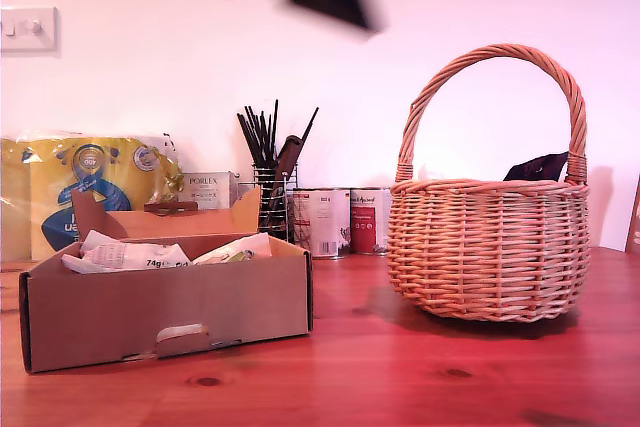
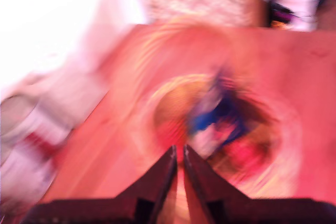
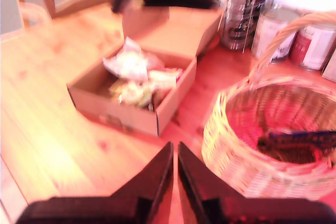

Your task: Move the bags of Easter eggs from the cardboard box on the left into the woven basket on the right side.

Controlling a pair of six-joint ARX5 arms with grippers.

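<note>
My first gripper (image 2: 179, 153) had its jaws nearly shut on nothing, blurred above the basket (image 2: 157, 77), probably having let go there. My second gripper (image 3: 175, 150), likewise almost closed and empty, hung between the box (image 3: 173, 93) and basket, poised to fetch. Most bags (image 3: 131, 66) lay jumbled in the box; a dark one (image 3: 299, 140) stood propped in the basket, its top above the rim.

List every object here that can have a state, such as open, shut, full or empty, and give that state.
cardboard box: open, rear flap raised, packets still inside.
bags of Easter eggs: several heaped in the box.
dark packet: propped up in the basket.
woven basket: upright, handle up.
my first claw: shut, empty.
my second claw: shut, empty.
tins: upright.
</note>
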